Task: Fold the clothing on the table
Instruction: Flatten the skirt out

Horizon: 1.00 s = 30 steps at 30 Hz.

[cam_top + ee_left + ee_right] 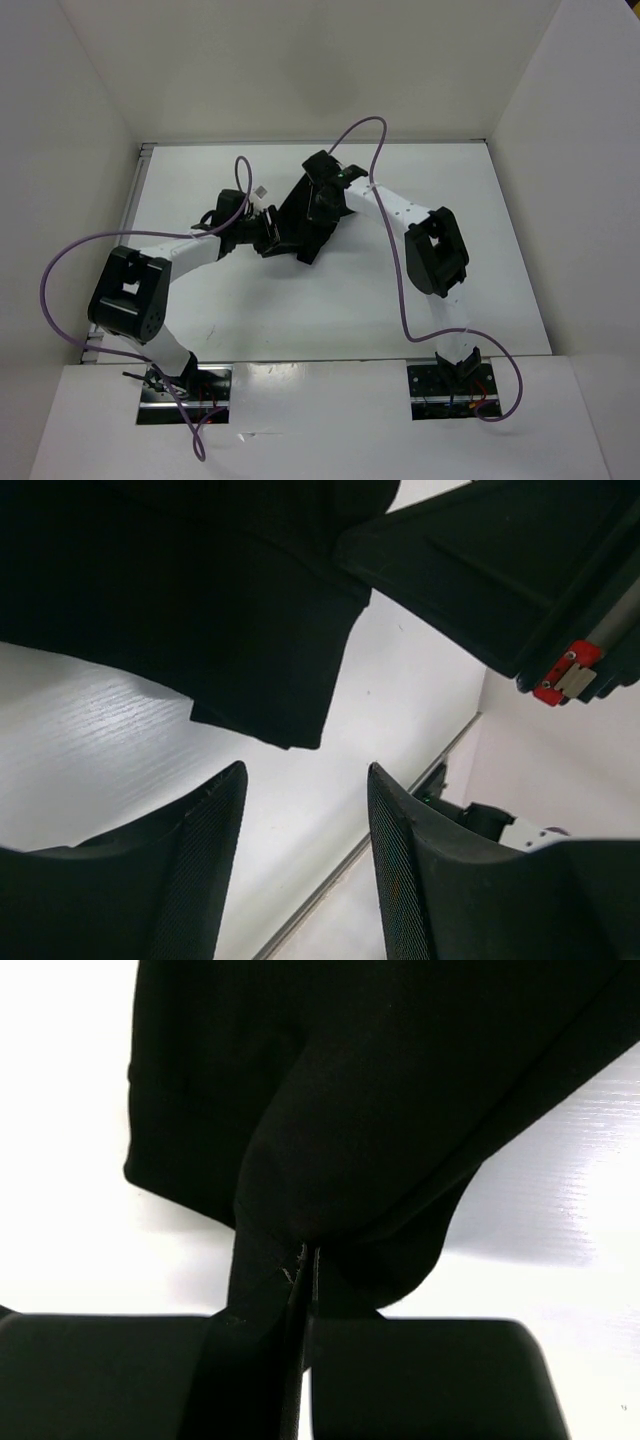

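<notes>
The right gripper (305,1260) is clamped on a pinch of the clothing (400,1090), holding that fold off the table (60,1110), probably to carry it over. The left gripper (305,780) hangs agape and empty beside the clothing's corner, leaving it free.

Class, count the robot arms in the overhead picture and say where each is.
2. The left arm reaches from the near left, fingers open by the clothing; the right arm from the near right, fingers shut on it.
</notes>
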Each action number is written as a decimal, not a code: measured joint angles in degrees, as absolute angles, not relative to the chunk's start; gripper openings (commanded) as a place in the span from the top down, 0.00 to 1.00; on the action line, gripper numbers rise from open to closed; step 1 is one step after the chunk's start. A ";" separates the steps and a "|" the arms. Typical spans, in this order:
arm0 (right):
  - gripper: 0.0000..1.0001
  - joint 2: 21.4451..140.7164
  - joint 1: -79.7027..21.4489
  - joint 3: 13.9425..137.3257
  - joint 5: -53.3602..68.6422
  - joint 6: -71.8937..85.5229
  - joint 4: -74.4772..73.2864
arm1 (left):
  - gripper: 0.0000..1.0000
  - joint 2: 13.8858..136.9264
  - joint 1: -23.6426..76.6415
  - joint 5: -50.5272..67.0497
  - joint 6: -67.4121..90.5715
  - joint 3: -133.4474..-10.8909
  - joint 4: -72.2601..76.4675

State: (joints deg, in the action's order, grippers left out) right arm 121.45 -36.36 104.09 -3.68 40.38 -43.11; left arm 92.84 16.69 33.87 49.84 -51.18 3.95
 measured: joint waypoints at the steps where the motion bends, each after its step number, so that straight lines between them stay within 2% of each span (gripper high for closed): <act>1: 1.00 121.45 -36.36 103.94 -3.68 40.36 -43.05 | 0.41 92.90 16.69 33.87 50.65 -50.70 4.75; 4: 1.00 121.45 -36.34 103.13 -3.66 40.14 -42.94 | 0.42 93.41 16.69 33.82 52.75 -49.54 5.98; 14: 1.00 121.43 -36.12 101.49 -3.40 39.33 -42.85 | 0.64 97.41 16.82 33.10 55.90 -49.39 9.04; 16: 1.00 121.40 -35.97 101.08 -3.29 39.29 -42.81 | 0.65 98.06 16.91 32.88 55.92 -49.80 9.10; 18: 0.98 121.38 -35.86 100.47 -3.18 39.27 -42.76 | 0.68 98.65 17.12 32.60 55.92 -50.43 9.28; 20: 0.90 121.32 -35.75 99.94 -2.94 39.09 -42.76 | 0.71 99.02 17.32 32.53 55.94 -50.96 9.34; 22: 0.86 121.32 -35.57 99.77 -2.76 38.92 -42.78 | 0.79 99.39 17.41 32.40 55.90 -51.33 9.61; 25: 0.86 121.16 -35.29 99.74 -2.52 38.65 -42.76 | 0.88 99.92 17.41 32.25 55.90 -51.53 9.98; 27: 0.86 120.97 -35.20 99.72 -2.50 38.63 -42.76 | 0.97 100.29 17.41 32.21 55.99 -51.79 10.13; 30: 0.86 120.64 -35.20 99.70 -2.50 38.59 -42.74 | 1.00 100.53 17.41 32.18 55.94 -52.16 10.28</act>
State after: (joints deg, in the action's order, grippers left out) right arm 120.64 -35.20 99.70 -2.50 38.59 -42.74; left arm 100.53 17.41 32.18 55.94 -52.16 10.28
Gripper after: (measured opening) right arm 0.143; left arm 0.011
